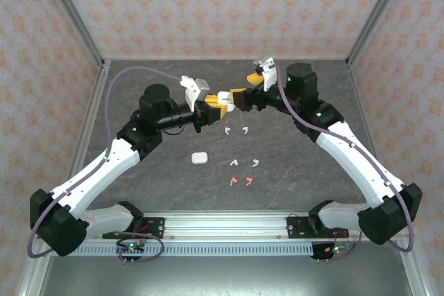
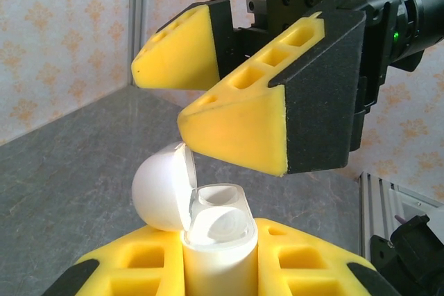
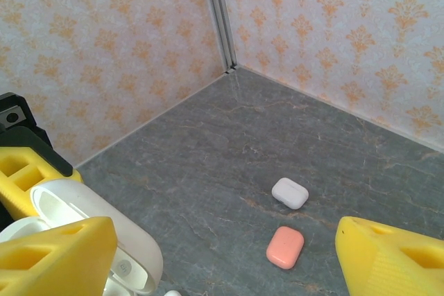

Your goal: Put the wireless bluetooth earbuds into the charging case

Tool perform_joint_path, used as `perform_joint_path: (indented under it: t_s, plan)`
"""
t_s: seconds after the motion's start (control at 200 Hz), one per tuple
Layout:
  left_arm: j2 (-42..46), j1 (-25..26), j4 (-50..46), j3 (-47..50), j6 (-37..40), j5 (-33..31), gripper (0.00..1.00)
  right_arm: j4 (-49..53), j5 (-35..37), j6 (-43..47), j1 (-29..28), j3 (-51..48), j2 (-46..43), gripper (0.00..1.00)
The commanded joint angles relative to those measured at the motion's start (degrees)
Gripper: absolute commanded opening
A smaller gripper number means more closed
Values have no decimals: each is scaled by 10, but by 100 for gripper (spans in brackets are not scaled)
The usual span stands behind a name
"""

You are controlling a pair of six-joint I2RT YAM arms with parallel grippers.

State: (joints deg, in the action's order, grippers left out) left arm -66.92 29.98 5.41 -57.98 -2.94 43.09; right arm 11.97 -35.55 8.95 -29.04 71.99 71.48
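My left gripper (image 1: 212,106) is shut on a white charging case (image 2: 216,251), held upright above the table with its lid (image 2: 161,189) hinged open to the left. Both sockets in it look empty. My right gripper (image 1: 236,95) hovers just over the case, jaws open with nothing between them; one yellow finger (image 2: 239,126) sits close to the lid's top edge. In the right wrist view the open lid (image 3: 104,230) lies behind the lower-left finger of the right gripper (image 3: 225,258). Several white earbuds (image 1: 245,129) and two coral-pink ones (image 1: 241,181) lie loose on the table.
A closed white case (image 1: 200,158) rests on the table in front of the left arm. The right wrist view shows another white case (image 3: 290,193) and a pink case (image 3: 285,247) on the grey table toward the back corner. Patterned walls enclose three sides.
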Motion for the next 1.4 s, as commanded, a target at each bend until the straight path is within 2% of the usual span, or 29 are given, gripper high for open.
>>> perform_joint_path:
  t_s: [0.0,0.12,0.34,0.515,0.801,0.951,1.131,1.396]
  plan:
    - [3,5,21,-6,16,15,3,-3,11,-4,2,12,-7,83]
    - [2,5,22,-5,20,15,3,6,8,-9,7,16,-8,83]
    - [5,6,14,4,41,-1,1,-5,-42,-15,15,0,-34,86]
    - [15,7,45,31,56,-21,0,9,-45,-45,38,-17,-85,89]
    - [45,34,31,47,147,-74,0,42,-42,-42,47,-61,-101,89]
    - [66,44,38,59,180,-108,0,38,-11,-48,48,-80,-108,89]
    - [86,56,37,68,215,-130,0,70,78,-66,48,-105,-84,88]
    - [96,58,18,63,225,-141,0,65,102,-128,47,-129,11,77]
